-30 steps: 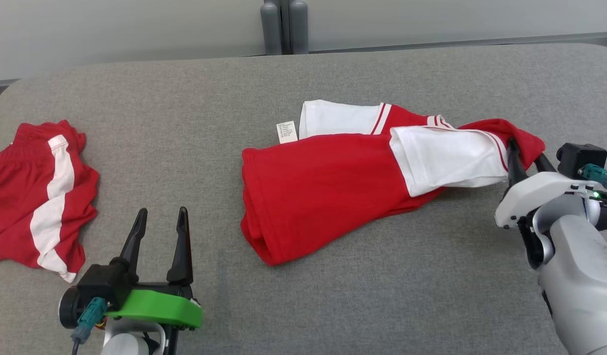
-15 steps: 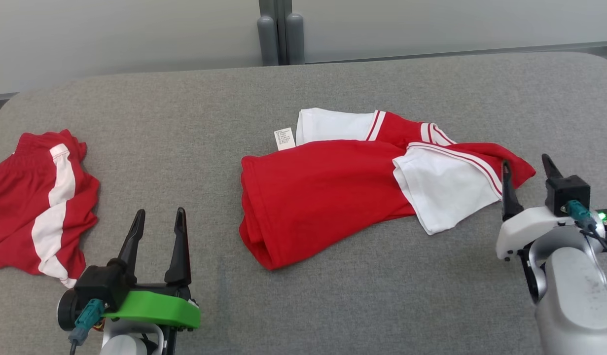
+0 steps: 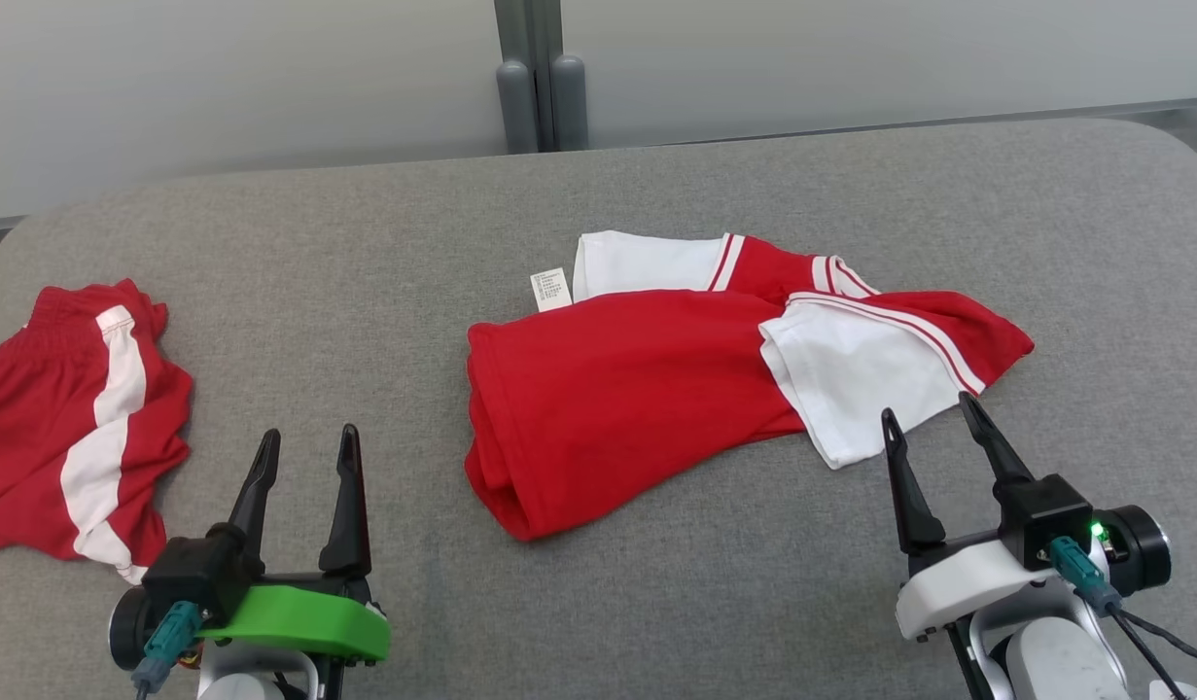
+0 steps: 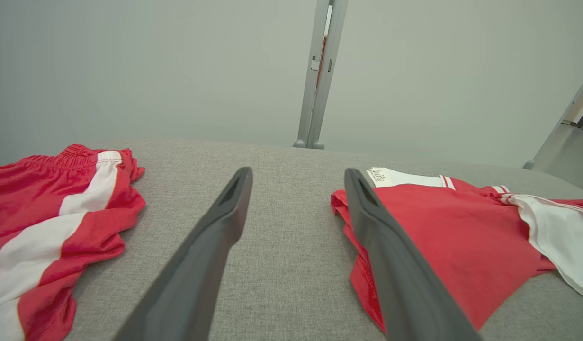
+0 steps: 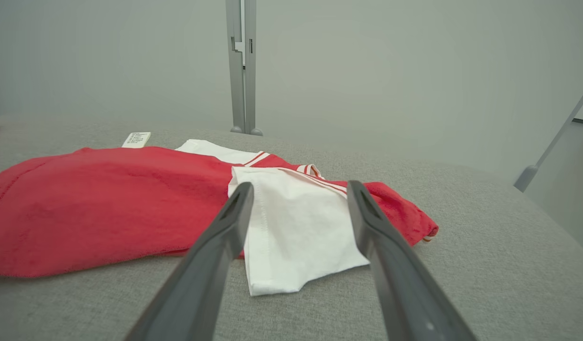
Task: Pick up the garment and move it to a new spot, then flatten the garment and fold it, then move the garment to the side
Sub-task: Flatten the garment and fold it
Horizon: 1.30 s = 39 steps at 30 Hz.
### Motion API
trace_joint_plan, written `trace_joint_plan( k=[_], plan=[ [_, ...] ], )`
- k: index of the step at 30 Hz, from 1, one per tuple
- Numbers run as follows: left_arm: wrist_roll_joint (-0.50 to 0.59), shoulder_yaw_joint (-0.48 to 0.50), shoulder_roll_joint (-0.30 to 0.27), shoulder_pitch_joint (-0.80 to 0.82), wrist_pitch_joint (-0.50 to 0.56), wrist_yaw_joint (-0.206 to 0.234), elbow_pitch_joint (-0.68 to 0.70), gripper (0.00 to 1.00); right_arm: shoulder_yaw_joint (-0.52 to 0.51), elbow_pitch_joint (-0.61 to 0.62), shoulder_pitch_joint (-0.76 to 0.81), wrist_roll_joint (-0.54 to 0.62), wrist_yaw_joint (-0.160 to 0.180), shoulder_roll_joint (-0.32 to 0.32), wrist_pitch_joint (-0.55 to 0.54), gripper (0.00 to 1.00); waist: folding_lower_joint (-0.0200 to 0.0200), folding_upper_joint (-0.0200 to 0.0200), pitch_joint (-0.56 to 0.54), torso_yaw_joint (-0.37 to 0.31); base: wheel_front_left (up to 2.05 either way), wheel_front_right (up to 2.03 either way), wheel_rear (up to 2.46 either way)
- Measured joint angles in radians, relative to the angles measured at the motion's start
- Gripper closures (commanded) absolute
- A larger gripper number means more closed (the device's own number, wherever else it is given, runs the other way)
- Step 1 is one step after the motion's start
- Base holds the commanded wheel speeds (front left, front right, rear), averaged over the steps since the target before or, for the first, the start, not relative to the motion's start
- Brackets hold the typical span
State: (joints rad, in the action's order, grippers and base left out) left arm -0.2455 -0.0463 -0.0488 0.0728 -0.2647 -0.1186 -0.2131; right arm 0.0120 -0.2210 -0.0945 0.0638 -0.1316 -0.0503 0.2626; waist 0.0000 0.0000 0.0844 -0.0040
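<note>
The garment, a red shirt with white sleeves and striped trim, lies folded on the grey table, its white sleeve on top at the right; it also appears in the left wrist view and the right wrist view. My right gripper stands open just in front of the sleeve's near edge, holding nothing; its fingers frame the sleeve. My left gripper rests open at the lower left, apart from the shirt, with bare table between its fingers.
Red shorts with a white stripe lie crumpled at the table's left edge, also in the left wrist view. A grey post stands behind the table's rounded far edge. Open grey surface lies between shorts and shirt.
My right gripper opened, let go of the shirt's right end and drew back toward me and leftward. The sleeve settled flat on the table. The head camera tilted slightly.
</note>
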Motion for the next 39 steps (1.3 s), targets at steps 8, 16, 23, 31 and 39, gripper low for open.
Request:
trace_joint_plan(
  k=[8, 16, 23, 31, 39],
  plan=[
    [0.0, 0.011, 0.0, -0.019, 0.0, 0.001, -0.013, 0.0, 0.018, 0.032, 0.028, -0.08, 0.0, 0.001, 0.0, 0.0, 0.0, 0.0, -0.024, -0.012, 0.0, 0.0, 0.0],
    [-0.028, -0.03, 0.0, 0.099, 0.0, 0.0, -0.221, 0.0, 0.003, 0.052, 0.028, -0.139, 0.0, 0.001, 0.0, 0.0, 0.0, 0.0, -0.006, -0.023, 0.0, 0.0, 0.0],
    [-0.185, -0.069, 0.001, 0.392, 0.154, 0.015, -0.497, 0.0, 0.041, 0.05, 0.007, -0.18, 0.0, 0.001, 0.0, 0.0, 0.0, 0.0, 0.025, -0.066, 0.0, 0.0, 0.0],
    [-0.302, -0.068, 0.001, 0.578, 0.395, 0.102, -0.665, 0.0, 0.072, 0.052, -0.008, -0.202, 0.0, 0.001, 0.0, 0.0, 0.0, 0.0, 0.059, -0.136, 0.0, 0.0, 0.0],
    [-0.323, -0.054, -0.022, 0.656, 0.522, 0.156, -0.751, 0.0, 0.083, 0.055, -0.014, -0.204, 0.0, 0.001, 0.0, 0.0, 0.0, 0.0, 0.087, -0.187, 0.0, 0.0, 0.0]
  ],
)
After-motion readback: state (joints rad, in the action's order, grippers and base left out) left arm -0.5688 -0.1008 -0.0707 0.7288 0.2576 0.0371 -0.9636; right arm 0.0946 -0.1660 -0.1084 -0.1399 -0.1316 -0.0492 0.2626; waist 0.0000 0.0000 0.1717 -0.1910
